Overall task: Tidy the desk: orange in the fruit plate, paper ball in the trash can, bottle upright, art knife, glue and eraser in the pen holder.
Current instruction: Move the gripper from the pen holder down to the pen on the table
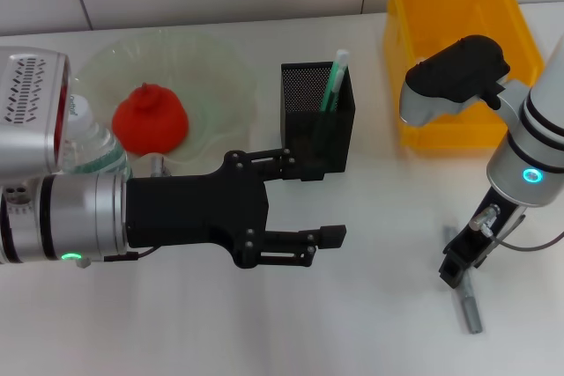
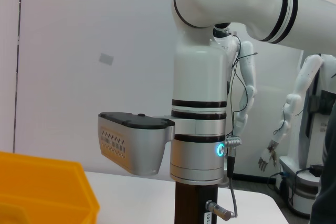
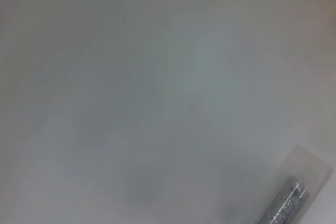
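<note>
R gripper (image 1: 456,269) low over art knife (image 1: 470,306) on bench (image 1: 370,323); finger state can't tell. L gripper (image 1: 308,203) spread, idle near pen holder (image 1: 317,116). Advise: centre on the handle, then close.

I'm counting on the desk: grippers 2 – left (image 1: 304,204), right (image 1: 456,263) | orange 1 (image 1: 150,118) | plate 1 (image 1: 220,77) | bottle 1 (image 1: 92,149) | pen holder 1 (image 1: 317,116) | green pen 1 (image 1: 335,79) | yellow bin 1 (image 1: 458,50) | knife 1 (image 1: 469,305)
</note>
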